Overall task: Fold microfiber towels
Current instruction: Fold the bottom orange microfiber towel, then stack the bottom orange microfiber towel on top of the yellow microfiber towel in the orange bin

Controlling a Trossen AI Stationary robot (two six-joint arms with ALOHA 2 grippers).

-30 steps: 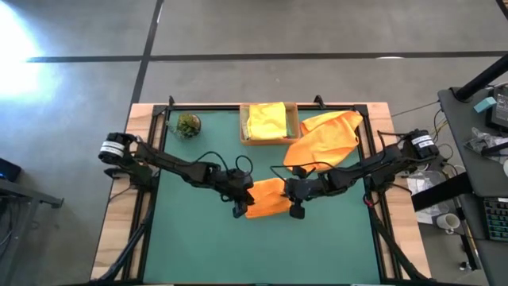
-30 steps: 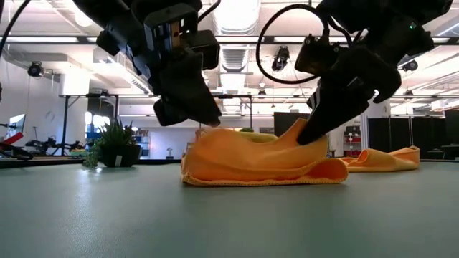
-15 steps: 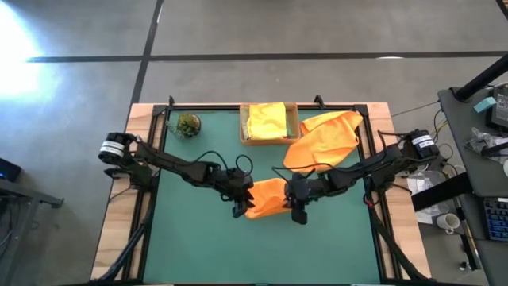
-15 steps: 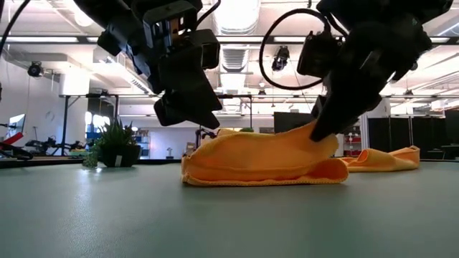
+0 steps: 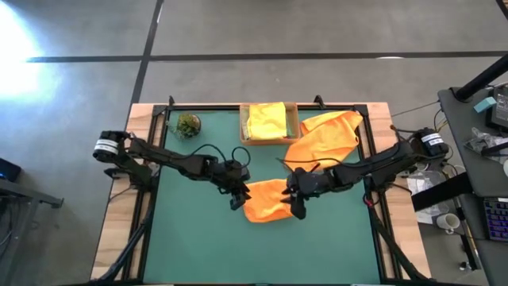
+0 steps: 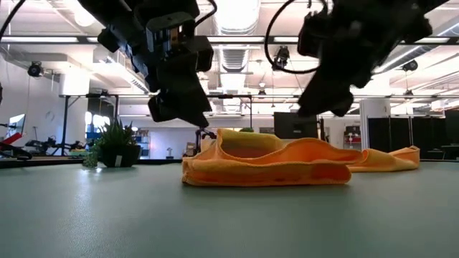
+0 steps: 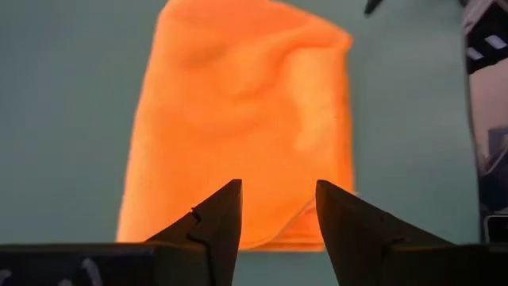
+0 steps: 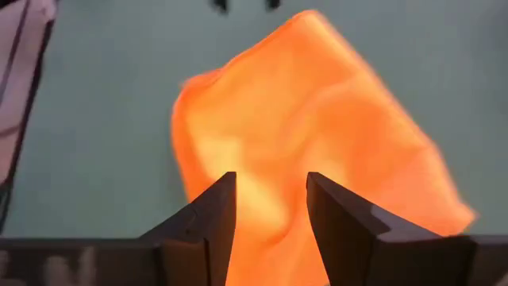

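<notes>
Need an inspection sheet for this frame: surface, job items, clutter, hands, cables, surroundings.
Surface: green table mat, flat.
Job's things: folded orange microfiber towel at centre; loose orange microfiber towel at right rear; yellow microfiber towel in shallow tan cardboard tray.
Clutter: small potted plant.
Hands: left hand and right hand open, above the folded towel's ends, holding nothing.
Cables: black loops on both arms.
Surroundings: desk with equipment at right; nobody seen.

An orange towel (image 5: 268, 200) lies on the green mat (image 5: 198, 238); another orange towel (image 5: 325, 137) beside what looks like yellow cloth (image 5: 267, 121).
</notes>
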